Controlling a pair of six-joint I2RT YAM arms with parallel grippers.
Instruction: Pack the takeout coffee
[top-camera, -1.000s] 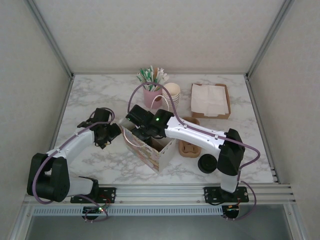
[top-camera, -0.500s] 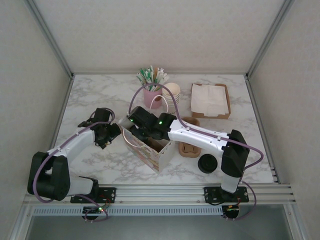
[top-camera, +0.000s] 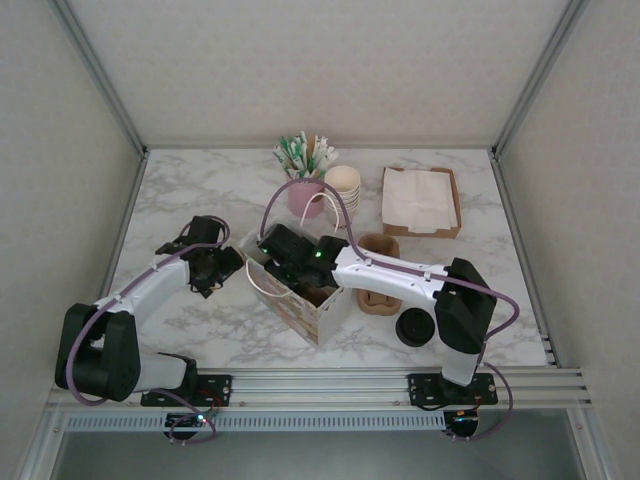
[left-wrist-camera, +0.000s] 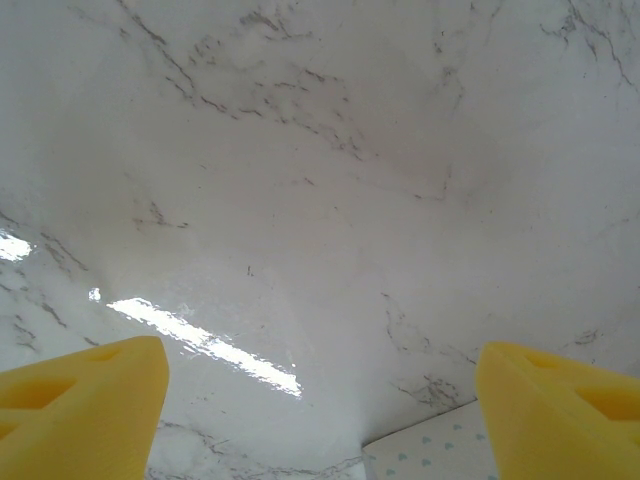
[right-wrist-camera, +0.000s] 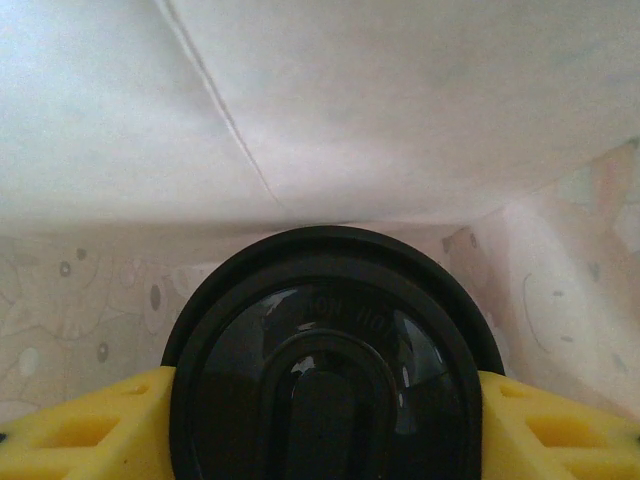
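The right fingers (right-wrist-camera: 80, 425) clasp the takeout coffee (right-wrist-camera: 325, 370) inside the paper bag (top-camera: 300, 305) toward the front edge of the bench (top-camera: 200, 190), with the bag walls close around it. The left fingers (left-wrist-camera: 80, 385) gape wide beside the bag.

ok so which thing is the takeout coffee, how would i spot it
Start at the open patterned paper bag in the middle of the white marble table. Inside it, held between the right arm's yellow jaws, sits the takeout coffee, showing its round glossy black plastic lid. The stacked cream paper cups behind the bag have no lids.
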